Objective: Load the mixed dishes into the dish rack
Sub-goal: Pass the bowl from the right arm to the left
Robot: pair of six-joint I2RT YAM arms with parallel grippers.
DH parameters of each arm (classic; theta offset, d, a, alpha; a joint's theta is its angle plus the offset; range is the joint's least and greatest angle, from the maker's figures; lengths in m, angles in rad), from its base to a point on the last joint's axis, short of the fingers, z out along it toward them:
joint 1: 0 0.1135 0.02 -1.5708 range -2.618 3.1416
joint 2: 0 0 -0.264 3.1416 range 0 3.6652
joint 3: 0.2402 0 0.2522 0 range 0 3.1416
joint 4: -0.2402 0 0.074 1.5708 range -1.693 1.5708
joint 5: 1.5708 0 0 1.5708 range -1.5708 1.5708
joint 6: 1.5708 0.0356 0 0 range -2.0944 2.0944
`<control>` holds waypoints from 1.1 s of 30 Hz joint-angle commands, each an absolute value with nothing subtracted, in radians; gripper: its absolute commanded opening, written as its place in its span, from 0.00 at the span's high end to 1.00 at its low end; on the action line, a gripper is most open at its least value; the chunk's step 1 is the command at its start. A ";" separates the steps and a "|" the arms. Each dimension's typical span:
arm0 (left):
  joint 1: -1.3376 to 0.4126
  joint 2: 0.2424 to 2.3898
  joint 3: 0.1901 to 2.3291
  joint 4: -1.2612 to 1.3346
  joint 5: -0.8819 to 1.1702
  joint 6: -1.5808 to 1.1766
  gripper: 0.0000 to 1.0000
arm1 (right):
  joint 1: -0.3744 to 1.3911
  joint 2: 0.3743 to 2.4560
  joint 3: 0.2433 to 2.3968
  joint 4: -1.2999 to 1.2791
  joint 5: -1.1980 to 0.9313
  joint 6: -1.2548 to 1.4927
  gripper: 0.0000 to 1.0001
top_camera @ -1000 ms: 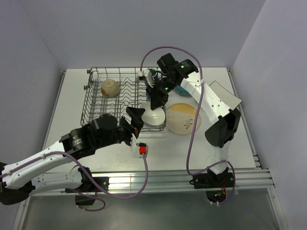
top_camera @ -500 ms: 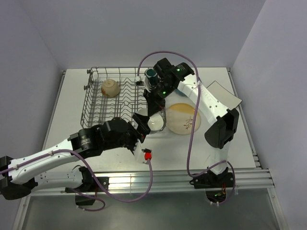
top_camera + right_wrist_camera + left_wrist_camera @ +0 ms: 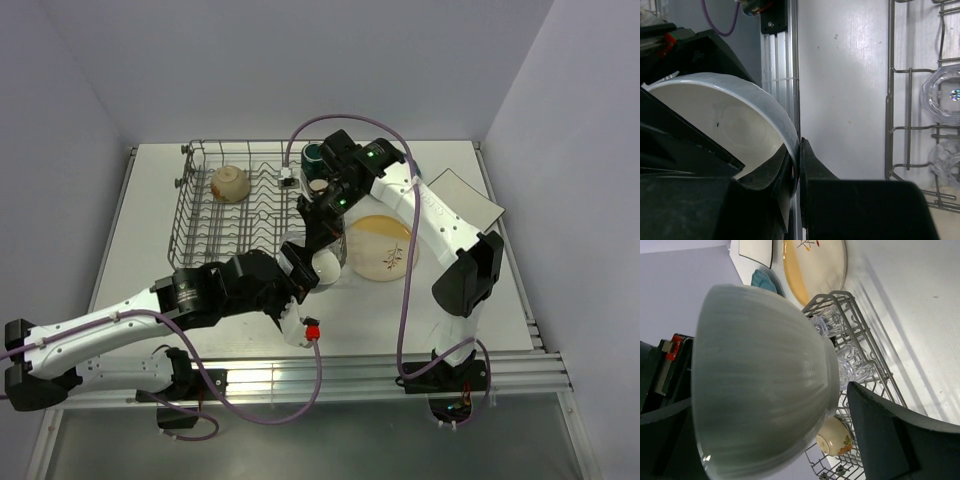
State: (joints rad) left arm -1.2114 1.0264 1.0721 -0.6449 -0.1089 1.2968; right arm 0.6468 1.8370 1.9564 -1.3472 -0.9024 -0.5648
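Table point(image 3: 470, 290) has the dish rack point(image 3: 250, 205) on its far left half. Yellow plate point(image 3: 385, 245) lies flat just right of the rack's near right corner. Square plate point(image 3: 465, 197) is further right, and the teal plate point(image 3: 765, 281) sits far of the yellow one, mostly hidden by the right arm. White bowl point(image 3: 325, 267) is at the rack's near right corner; can't tell if it touches the wire. Right gripper point(image 3: 799, 160) is pinched on its rim, one finger inside and one outside. Left gripper point(image 3: 303, 272) is spread wide, fingers straddling the bowl's outer wall. Beige bowl point(image 3: 230, 182) sits in the rack's far left. Mug point(image 3: 316, 155) is at the far right corner. Glasses point(image 3: 942, 92) stand in the near right section.
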 commanded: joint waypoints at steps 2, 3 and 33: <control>-1.230 1.040 1.115 -0.630 -0.155 1.325 0.02 | 0.658 1.798 1.956 -1.445 -1.006 -0.515 1.00; -1.233 1.040 1.117 -0.626 -0.159 1.325 0.03 | 0.661 1.804 1.956 -1.445 -1.014 -0.506 1.00; -1.272 1.040 1.069 -0.594 -0.160 1.158 0.16 | 0.675 1.822 1.893 -1.445 -1.123 -0.437 1.00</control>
State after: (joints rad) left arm -1.2671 1.0443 1.0698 -0.6216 -0.1791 1.2041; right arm 0.6609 1.8385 1.8908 -1.3441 -1.0161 -0.4831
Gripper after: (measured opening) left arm 0.823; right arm 0.122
